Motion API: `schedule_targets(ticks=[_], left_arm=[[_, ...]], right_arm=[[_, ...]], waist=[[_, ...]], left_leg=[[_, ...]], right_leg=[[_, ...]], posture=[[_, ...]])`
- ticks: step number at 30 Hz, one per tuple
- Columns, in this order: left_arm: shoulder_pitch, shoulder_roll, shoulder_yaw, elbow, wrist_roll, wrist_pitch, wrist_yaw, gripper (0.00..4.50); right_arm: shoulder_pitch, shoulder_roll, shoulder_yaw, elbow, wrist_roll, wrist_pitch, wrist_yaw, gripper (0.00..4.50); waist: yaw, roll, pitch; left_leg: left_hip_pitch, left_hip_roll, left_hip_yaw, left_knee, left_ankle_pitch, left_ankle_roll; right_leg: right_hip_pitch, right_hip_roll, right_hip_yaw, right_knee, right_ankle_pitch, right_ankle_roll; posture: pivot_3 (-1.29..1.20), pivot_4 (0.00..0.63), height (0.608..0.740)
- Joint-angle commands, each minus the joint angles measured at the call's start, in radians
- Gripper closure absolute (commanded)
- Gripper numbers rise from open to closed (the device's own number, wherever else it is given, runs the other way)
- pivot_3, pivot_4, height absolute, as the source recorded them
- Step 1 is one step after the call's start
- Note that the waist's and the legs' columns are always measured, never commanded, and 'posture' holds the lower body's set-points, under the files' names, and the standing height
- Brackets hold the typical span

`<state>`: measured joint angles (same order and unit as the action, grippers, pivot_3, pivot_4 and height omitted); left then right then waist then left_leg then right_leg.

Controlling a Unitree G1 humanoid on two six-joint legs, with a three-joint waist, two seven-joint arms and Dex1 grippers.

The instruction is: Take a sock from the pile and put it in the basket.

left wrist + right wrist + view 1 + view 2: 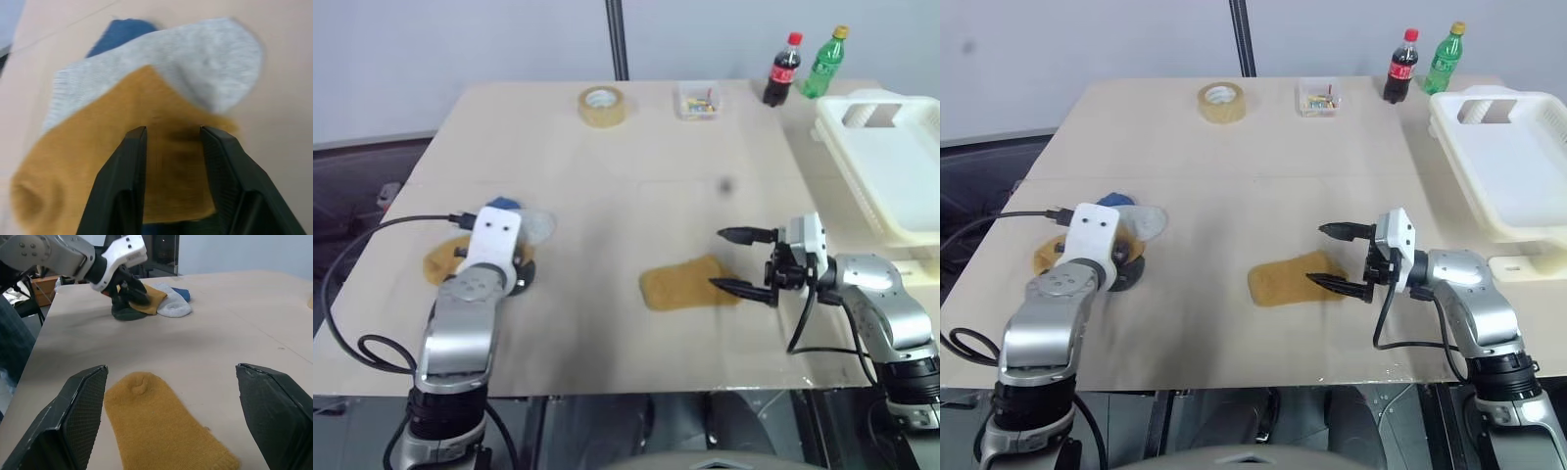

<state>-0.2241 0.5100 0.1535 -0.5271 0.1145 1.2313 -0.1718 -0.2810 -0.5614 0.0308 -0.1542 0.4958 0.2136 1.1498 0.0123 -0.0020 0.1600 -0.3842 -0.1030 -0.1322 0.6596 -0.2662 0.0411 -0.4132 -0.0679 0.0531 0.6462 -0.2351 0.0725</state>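
Note:
The pile point(1144, 221) lies at the table's left: a light grey sock, a blue one point(122, 32) behind it and a mustard sock point(122, 147) on top, over a dark one. My left gripper point(172, 132) is down on the pile, its black fingers point(129, 161) apart and straddling the mustard sock. A second mustard sock point(685, 284) lies flat mid-table. My right gripper point(719, 259) hovers just right of it, pointing left, open wide and empty. The cream-white basket point(1518, 162) stands at the far right.
At the table's back edge stand a tape roll point(602, 105), a small clear box point(697, 100), a cola bottle point(783, 70) and a green bottle point(824, 64). A black cable point(372, 235) loops off the table's left edge by my left arm.

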Motion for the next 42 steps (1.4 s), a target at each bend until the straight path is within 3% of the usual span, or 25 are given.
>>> schedule_targets(ticks=[1, 4, 7, 9, 22, 32, 42], left_arm=[[0.019, 0.016, 0.044, -0.046, 0.001, 0.010, -0.001, 2.65], [0.031, 0.012, 0.048, -0.043, -0.004, 0.006, -0.004, 2.65], [0.041, 0.005, 0.047, -0.039, -0.010, 0.003, -0.004, 3.97], [0.047, 0.005, 0.048, -0.040, -0.013, 0.004, -0.001, 4.46], [-0.024, -0.015, 0.046, -0.052, -0.024, -0.044, 0.011, 4.46], [-0.117, -0.067, -0.083, 0.015, -0.073, -0.060, -0.021, 4.46], [-0.316, -0.286, -0.137, 0.337, -0.164, -0.215, -0.035, 4.46]], right_arm=[[0.004, 0.004, -0.007, -0.031, 0.007, -0.019, -0.002, 0.13], [0.004, 0.006, -0.005, -0.027, 0.005, -0.021, -0.002, 0.13], [0.001, 0.007, -0.006, -0.018, 0.002, -0.024, -0.001, 0.13], [0.001, 0.006, -0.007, -0.019, 0.000, -0.025, -0.001, 0.13], [0.009, 0.015, -0.003, -0.020, -0.006, -0.025, -0.006, 0.13], [-0.001, 0.022, -0.002, -0.017, -0.014, -0.024, -0.010, 0.13], [-0.008, 0.034, 0.005, -0.016, -0.024, -0.027, -0.025, 0.13]], waist=[[0.000, 0.000, 0.000], [0.001, 0.000, 0.000], [0.001, 0.000, 0.000], [0.001, 0.000, 0.000], [0.003, 0.000, 0.000], [0.001, 0.000, 0.000], [0.002, -0.001, 0.000]], left_leg=[[0.000, 0.000, 0.000, 0.000, 0.000, 0.000], [0.000, 0.000, 0.000, 0.000, 0.000, 0.000], [0.000, 0.000, 0.000, 0.000, 0.000, 0.000], [0.000, 0.000, 0.000, 0.000, 0.000, 0.000], [0.000, 0.000, 0.000, 0.000, 0.000, 0.000], [0.000, 0.000, 0.000, 0.001, 0.000, 0.000], [-0.002, 0.000, -0.001, 0.005, 0.000, 0.000]], right_leg=[[0.000, 0.000, 0.000, 0.000, 0.000, 0.000], [0.000, 0.000, 0.000, 0.000, 0.000, 0.000], [0.000, 0.000, 0.000, 0.000, 0.000, 0.000], [0.000, 0.000, 0.000, 0.000, 0.000, 0.000], [0.000, 0.000, -0.001, 0.000, 0.000, 0.000], [0.000, 0.000, 0.000, 0.001, 0.000, 0.000], [0.000, 0.000, -0.002, 0.001, 0.000, 0.000]], posture=[[0.00, 0.150, 0.739], [0.00, 0.150, 0.739], [0.00, 0.150, 0.739], [0.00, 0.150, 0.739], [0.00, 0.150, 0.739], [0.00, 0.150, 0.739], [0.00, 0.150, 0.739]])
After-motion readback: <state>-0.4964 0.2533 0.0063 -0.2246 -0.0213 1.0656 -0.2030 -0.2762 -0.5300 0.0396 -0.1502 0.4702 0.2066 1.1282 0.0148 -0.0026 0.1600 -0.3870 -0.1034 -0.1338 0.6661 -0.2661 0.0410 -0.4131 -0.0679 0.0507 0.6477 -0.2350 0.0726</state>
